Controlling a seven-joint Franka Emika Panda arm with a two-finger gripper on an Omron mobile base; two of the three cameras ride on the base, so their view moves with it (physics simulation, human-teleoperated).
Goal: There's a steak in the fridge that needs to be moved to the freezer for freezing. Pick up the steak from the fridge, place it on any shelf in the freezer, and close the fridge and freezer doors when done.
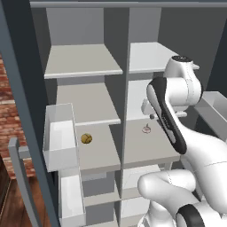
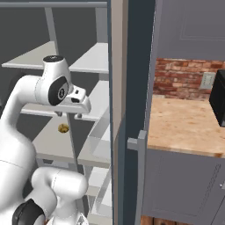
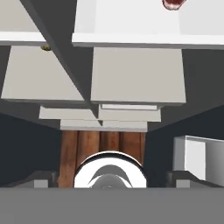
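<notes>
- Pincer (image 2: 68, 115) jaws are spread wide and nothing is held, since the steak (image 3: 174, 4) is not yet reached.
- It is poised in the fridge (image 1: 153, 146), pointed down over the shelves.
- Steak is seen lying on a pale fridge shelf at the hand view's top edge.
- Both doors are left open for access to the freezer (image 1: 84, 106), where a round brown lump (image 1: 86, 138) sits.

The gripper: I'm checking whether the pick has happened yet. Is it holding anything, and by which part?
Nothing is held. The gripper stands open and empty, looking down past the fridge shelves; the steak lies apart on a shelf.
</notes>
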